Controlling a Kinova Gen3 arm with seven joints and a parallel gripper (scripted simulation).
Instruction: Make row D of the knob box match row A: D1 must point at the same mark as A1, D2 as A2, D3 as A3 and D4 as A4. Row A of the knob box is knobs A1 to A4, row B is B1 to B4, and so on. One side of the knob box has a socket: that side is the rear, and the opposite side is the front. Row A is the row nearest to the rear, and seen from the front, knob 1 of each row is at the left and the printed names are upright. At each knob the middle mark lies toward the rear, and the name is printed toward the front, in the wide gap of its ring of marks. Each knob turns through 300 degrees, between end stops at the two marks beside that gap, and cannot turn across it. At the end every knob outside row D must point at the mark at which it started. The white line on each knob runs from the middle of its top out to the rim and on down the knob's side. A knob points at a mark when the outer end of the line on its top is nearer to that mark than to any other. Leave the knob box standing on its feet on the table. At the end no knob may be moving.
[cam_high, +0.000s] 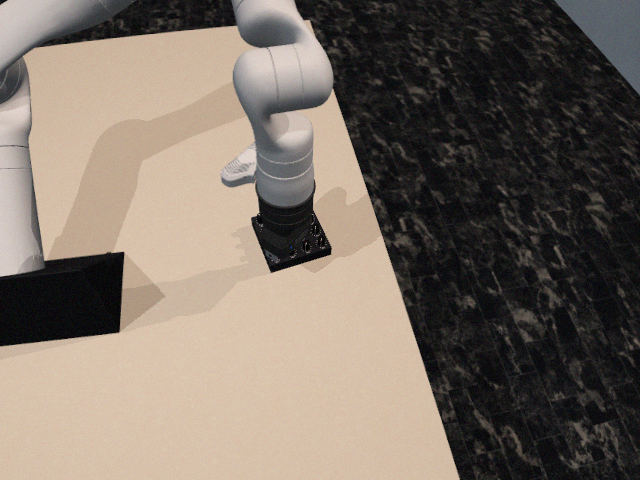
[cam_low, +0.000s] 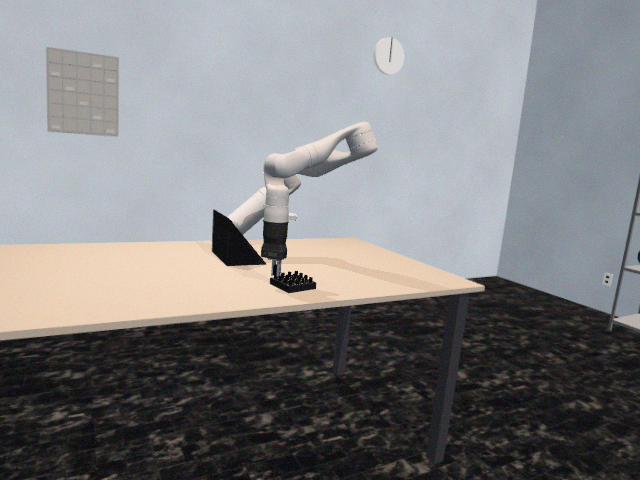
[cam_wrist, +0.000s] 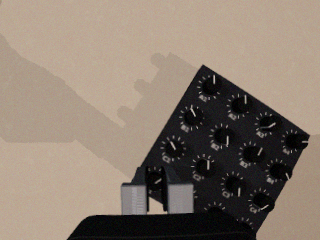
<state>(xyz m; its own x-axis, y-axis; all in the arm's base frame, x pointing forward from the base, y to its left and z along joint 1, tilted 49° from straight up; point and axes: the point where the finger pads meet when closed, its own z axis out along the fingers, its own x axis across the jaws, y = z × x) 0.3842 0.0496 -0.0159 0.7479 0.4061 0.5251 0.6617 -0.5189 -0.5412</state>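
Knob box (cam_high: 302, 261) (cam_low: 302, 288) (cam_wrist: 216, 111) — dark, sixteen knobs, sitting on the counter (cam_high: 258, 372) (cam_low: 129, 284) (cam_wrist: 60, 30), below the wrist of the pale arm (cam_high: 283, 77) (cam_low: 305, 160). Black wedge-shaped mount (cam_high: 62, 304) (cam_low: 230, 242) well apart from the box, toward 8 o'clock of it in the top view.

End effector (cam_high: 273, 252) (cam_low: 276, 274) (cam_wrist: 154, 181) points down, clamped on D1 (cam_wrist: 156, 183), one finger on each side of the knob. D1 lies at the box's 8 o'clock corner in the wrist view; its white line runs toward about 2 o'clock there.

Wrist view again: the box sits askew to the fingers. A1 (cam_wrist: 211, 85) — line toward 12 o'clock. A2 (cam_wrist: 240, 105) has its line near 12 as well. A4 (cam_wrist: 296, 141), at the right-hand corner, shows its line toward 3. B2 (cam_wrist: 223, 136) and C3 (cam_wrist: 234, 185) both read about 6; C2 (cam_wrist: 205, 167) reads 12. D2 (cam_wrist: 216, 212) is hidden behind the right-hand finger, its line not readable.
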